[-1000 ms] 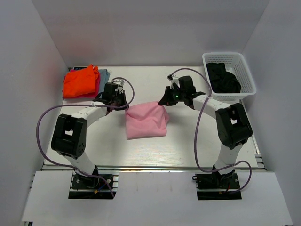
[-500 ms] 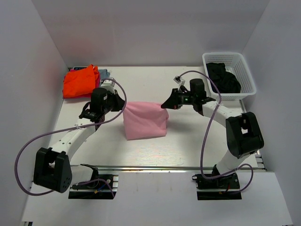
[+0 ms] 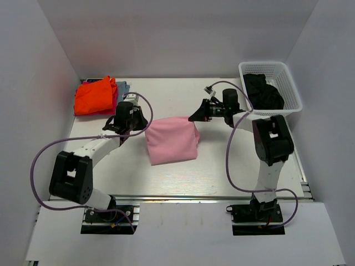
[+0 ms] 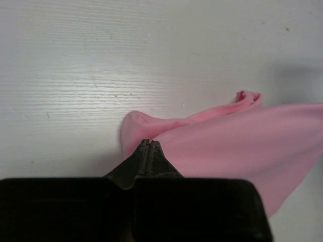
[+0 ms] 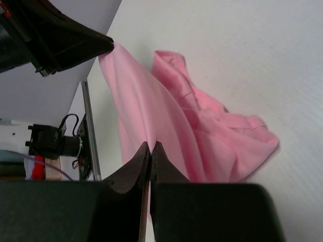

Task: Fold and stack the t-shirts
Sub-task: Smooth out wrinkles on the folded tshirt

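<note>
A light pink t-shirt (image 3: 172,143) lies partly folded on the white table, its far edge lifted and stretched between both grippers. My left gripper (image 3: 145,126) is shut on its far left corner. In the left wrist view the closed tips (image 4: 149,142) pinch the pink cloth (image 4: 242,136). My right gripper (image 3: 192,118) is shut on the far right corner; in the right wrist view the pink cloth (image 5: 202,126) runs from its tips (image 5: 150,145) to the left gripper (image 5: 108,46). A bright orange t-shirt (image 3: 95,96) tops a pile at the far left, with grey-blue cloth (image 3: 123,87) showing beside it.
A white plastic basket (image 3: 294,95) at the far right corner holds a black t-shirt (image 3: 263,91). White walls enclose the table on three sides. Purple cables loop from both arms over the table. A metal rail runs along the near edge (image 3: 183,197).
Both grippers stay shut on the pink t-shirt's far corners. The arms' elbows have swung, the left one out and back, and the held edge has shifted only slightly.
</note>
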Available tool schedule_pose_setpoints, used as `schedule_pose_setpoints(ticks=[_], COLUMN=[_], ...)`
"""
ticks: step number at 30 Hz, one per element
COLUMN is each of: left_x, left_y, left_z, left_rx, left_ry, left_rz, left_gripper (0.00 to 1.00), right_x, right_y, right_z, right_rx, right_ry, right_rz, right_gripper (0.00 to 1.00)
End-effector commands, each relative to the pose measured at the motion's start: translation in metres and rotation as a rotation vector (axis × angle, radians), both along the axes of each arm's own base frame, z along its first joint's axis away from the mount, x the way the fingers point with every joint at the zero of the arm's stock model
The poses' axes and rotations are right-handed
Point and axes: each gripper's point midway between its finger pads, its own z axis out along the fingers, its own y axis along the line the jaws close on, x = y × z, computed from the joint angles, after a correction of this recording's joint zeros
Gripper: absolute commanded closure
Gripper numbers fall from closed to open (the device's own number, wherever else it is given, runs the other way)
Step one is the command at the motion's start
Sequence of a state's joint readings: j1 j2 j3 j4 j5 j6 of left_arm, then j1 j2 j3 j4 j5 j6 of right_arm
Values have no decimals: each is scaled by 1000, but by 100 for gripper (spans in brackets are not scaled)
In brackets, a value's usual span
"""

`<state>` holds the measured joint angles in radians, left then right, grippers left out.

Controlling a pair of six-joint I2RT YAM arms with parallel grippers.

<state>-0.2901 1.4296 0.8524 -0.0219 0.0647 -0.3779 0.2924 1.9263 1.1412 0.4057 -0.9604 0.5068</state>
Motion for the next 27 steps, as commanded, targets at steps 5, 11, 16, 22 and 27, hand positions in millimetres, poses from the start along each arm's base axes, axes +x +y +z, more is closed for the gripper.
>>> schedule_pose_setpoints(ticks=[5, 11, 16, 22, 27], left_x=[46, 73, 80, 74, 40], left_y=[18, 19, 27, 24, 9], left_z=[-12, -42, -41, 0, -4], left_rx=[50, 71, 91, 55, 24], left_ry=[7, 84, 114, 54, 80], left_rz=[142, 154, 195, 177, 93], left_gripper=[100, 94, 0, 0, 0], right_x=[59, 93, 107, 104, 64], right_y=[5, 9, 5, -8, -21], right_z=[-17, -52, -55, -20, -23], right_rx=[29, -13, -118, -234, -336], right_ry=[-9, 54, 17, -85, -60], right_rz=[-11, -45, -91, -162, -217], right_gripper=[100, 97, 41, 10, 10])
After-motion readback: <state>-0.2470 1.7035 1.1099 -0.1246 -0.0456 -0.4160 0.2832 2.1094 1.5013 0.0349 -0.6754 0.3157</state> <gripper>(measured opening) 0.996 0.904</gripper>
